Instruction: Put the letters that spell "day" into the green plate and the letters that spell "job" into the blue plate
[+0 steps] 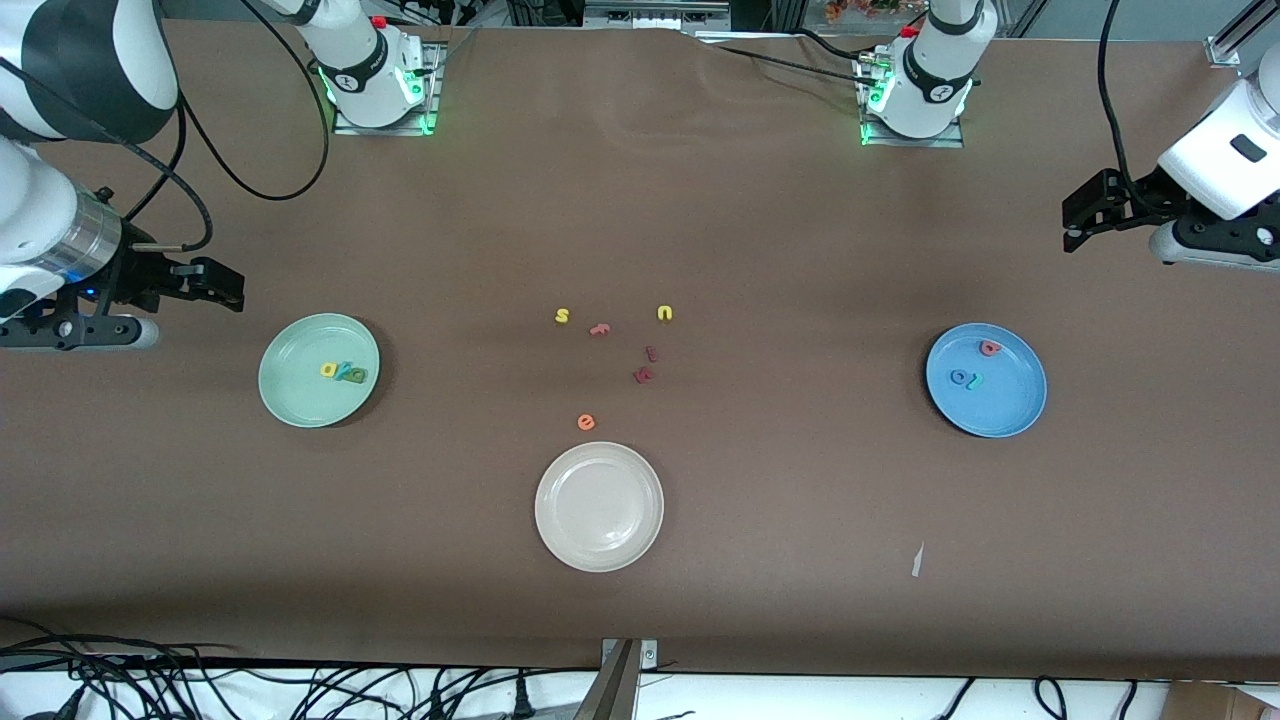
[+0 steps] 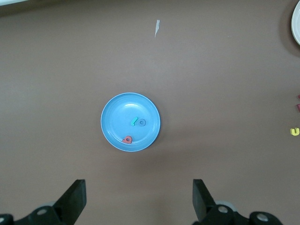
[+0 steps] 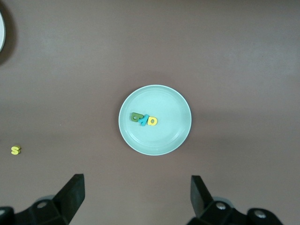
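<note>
Letters d, a, y [image 1: 343, 373] lie in the green plate [image 1: 290, 400], j, o, b [image 1: 972, 368] in the blue plate [image 1: 1010, 415]; we judge sorting finished, left gripper [image 1: 1075, 218] and right gripper [image 1: 225, 285] wide open, empty, nothing next.

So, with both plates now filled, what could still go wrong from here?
Little seems left to do. The d, a and y lie bunched and overlapping in the green plate, so a low pass of the open right gripper could scatter them. In the blue plate, the red b sits near the rim and might slip out if the open left gripper knocks it.
</note>
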Available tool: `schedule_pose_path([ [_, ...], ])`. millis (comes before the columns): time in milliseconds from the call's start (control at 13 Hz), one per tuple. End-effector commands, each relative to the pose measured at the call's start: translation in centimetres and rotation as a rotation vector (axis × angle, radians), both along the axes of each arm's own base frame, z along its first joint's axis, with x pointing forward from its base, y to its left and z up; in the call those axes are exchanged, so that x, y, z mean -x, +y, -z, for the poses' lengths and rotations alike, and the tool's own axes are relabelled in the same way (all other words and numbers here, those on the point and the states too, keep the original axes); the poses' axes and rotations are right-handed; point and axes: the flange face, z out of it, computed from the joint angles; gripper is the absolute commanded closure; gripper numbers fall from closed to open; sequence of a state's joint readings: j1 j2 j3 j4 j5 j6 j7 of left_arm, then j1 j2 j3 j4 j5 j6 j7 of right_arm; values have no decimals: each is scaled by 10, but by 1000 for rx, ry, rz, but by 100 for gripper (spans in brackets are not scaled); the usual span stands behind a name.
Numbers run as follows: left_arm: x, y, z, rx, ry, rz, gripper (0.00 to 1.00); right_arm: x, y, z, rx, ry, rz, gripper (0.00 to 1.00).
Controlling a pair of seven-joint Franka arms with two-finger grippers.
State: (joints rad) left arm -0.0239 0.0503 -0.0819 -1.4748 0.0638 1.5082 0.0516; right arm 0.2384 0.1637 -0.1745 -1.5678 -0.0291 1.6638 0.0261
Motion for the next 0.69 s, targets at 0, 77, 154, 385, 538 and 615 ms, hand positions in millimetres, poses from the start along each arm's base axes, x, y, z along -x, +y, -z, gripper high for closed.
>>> schedule_pose_path([
  [0, -2, 1, -5, 18, 8, -6, 0, 9, -1, -7, 1, 19, -4, 0],
  [77, -2, 1, -5, 18, 8, -6, 0, 11, -1, -6, 0, 30, -4, 0],
  [154, -2, 1, -5, 18, 8, -6, 0, 11, -1, -6, 0, 31, -6, 0],
  [385, -2, 1, -5, 18, 8, -6, 0, 11, -1, -5, -3, 35, -5, 0],
  [538, -2, 0, -5, 18, 8, -4, 0, 11, -1, -5, -1, 34, -4, 0],
  [615, -2, 0, -5, 18, 8, -4, 0, 11, 0, -6, -2, 33, -5, 0],
])
